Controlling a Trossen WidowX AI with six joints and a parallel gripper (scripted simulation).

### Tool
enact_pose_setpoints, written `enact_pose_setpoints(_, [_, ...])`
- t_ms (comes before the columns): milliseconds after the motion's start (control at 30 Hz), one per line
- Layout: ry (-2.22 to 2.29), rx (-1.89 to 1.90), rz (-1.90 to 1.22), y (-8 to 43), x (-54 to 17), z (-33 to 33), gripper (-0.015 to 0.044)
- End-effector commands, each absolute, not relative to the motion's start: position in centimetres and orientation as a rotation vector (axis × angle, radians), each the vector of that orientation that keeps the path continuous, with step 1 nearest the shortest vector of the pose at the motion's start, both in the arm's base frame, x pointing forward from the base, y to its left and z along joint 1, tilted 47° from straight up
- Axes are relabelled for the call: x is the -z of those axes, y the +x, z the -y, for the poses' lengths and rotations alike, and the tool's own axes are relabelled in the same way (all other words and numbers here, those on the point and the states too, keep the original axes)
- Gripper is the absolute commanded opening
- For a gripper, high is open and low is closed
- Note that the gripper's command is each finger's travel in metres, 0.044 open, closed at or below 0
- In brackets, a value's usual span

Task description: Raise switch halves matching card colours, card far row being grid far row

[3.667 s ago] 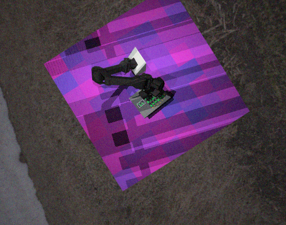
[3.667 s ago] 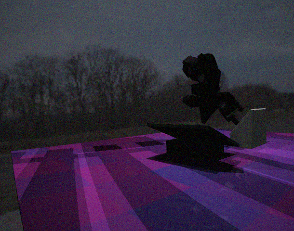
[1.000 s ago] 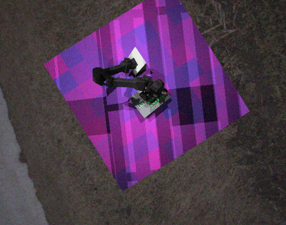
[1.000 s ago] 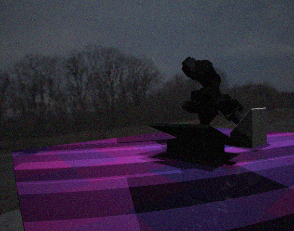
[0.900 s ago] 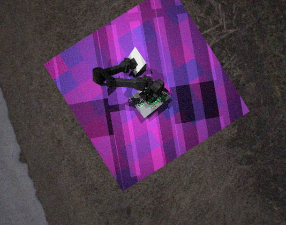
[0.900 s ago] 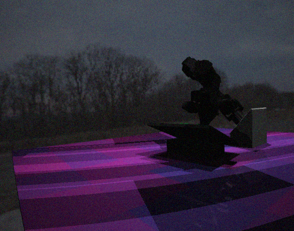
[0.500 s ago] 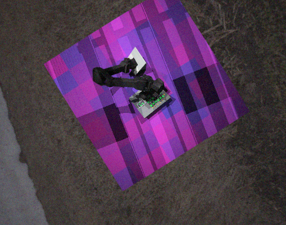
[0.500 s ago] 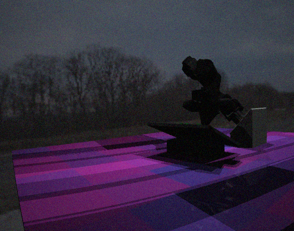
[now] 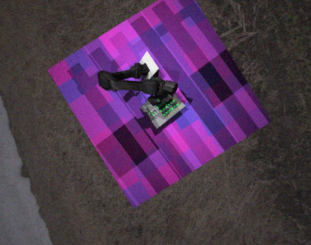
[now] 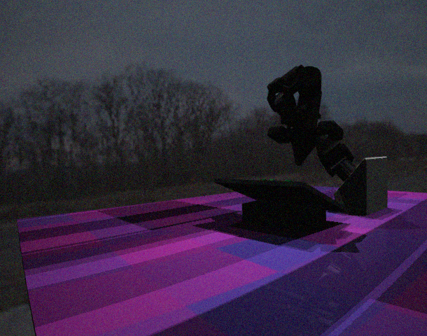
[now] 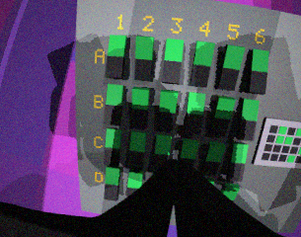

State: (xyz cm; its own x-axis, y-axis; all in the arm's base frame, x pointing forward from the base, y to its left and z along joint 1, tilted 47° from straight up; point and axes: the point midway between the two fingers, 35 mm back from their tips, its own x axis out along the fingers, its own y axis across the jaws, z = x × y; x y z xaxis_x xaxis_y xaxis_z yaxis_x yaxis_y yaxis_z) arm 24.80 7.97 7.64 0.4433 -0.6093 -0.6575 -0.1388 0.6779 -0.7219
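The grey switch panel (image 9: 159, 123) (image 10: 250, 188) (image 11: 93, 123) is tilted and carries switches in rows A to D and columns 1 to 6. Each switch has a green half and a dark grey half; row A (image 11: 175, 61) shows fully in the wrist view. The small card (image 9: 153, 112) (image 11: 284, 143) lies on the panel beside column 6, cut off at the right edge of the wrist view. My gripper (image 10: 298, 164) (image 11: 176, 167) is shut and empty, its tip above the panel with a gap under it in the exterior view. It hides part of row D; which halves are raised is hard to tell.
A pale wedge-shaped block (image 9: 149, 62) (image 10: 376, 187) stands on the patterned table (image 9: 160, 181) (image 10: 134, 296) by the arm's base. The panel rests on a dark block (image 10: 284, 215). Dark shadows cross the panel's middle rows.
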Motion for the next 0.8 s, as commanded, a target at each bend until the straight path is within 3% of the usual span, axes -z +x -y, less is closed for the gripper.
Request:
enact_pose_setpoints(0, [-0.806,0.336,-1.101,23.6,-8.5,-6.4,0.0000])
enact_pose_setpoints(767, [-0.804,0.349,-1.124,25.6,-5.7,-3.7,0.0000])
